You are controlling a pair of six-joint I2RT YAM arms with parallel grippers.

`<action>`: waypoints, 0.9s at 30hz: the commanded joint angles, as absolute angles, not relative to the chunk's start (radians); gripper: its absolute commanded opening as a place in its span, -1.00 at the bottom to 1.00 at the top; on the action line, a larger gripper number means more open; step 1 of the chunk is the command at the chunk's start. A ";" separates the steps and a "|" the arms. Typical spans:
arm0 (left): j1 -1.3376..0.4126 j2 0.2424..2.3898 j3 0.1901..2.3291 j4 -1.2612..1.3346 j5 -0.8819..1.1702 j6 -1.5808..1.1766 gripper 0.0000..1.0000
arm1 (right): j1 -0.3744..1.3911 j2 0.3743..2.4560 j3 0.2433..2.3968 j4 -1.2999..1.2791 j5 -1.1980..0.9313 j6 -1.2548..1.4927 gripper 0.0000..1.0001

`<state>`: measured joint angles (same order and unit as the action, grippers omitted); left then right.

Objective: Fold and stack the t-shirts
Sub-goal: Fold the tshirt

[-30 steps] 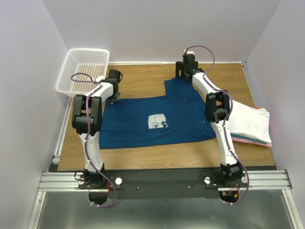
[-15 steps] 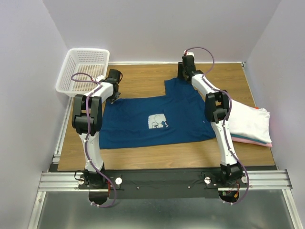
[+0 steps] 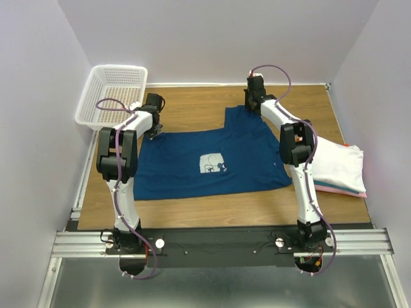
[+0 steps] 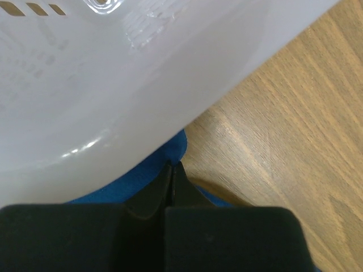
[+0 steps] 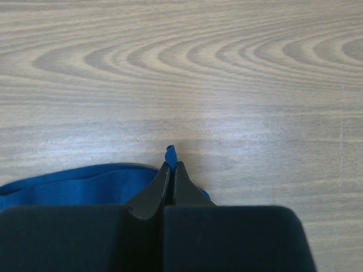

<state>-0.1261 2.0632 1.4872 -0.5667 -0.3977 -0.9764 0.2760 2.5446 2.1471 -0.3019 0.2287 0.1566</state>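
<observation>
A dark teal-blue t-shirt (image 3: 212, 160) with a white square print lies spread in the middle of the wooden table. My left gripper (image 3: 152, 131) is shut on the shirt's far left edge, with blue cloth (image 4: 161, 158) around the pinched tips (image 4: 172, 167). My right gripper (image 3: 252, 102) is shut on the shirt's far right corner; a small blue tuft (image 5: 171, 152) pokes out between the closed tips (image 5: 172, 164). At the right side lies a stack of folded t-shirts (image 3: 337, 168), white on top with pink and orange-red edges below.
A white plastic mesh basket (image 3: 114, 93) stands at the far left corner, close to my left gripper; its wall (image 4: 85, 85) fills most of the left wrist view. Bare wood (image 5: 227, 68) lies beyond the right gripper. Walls enclose the table on three sides.
My right gripper moved level to the shirt's far right corner and shut on it. The left arm has not moved.
</observation>
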 commanded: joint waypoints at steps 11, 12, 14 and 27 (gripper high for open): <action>-0.123 1.927 1.342 -0.561 -0.364 -0.976 -1.00 | 0.311 2.114 1.743 -0.299 0.124 0.120 -0.99; -0.123 1.916 1.319 -0.554 -0.364 -0.977 -1.00 | 0.313 2.082 1.709 -0.290 0.115 0.124 -0.99; -0.124 1.890 1.301 -0.549 -0.365 -0.979 -1.00 | 0.316 1.999 1.613 -0.276 0.118 0.130 -0.99; -0.135 1.790 1.287 -0.590 -0.439 -0.974 -1.00 | 0.324 1.726 1.330 -0.242 0.110 0.115 -0.99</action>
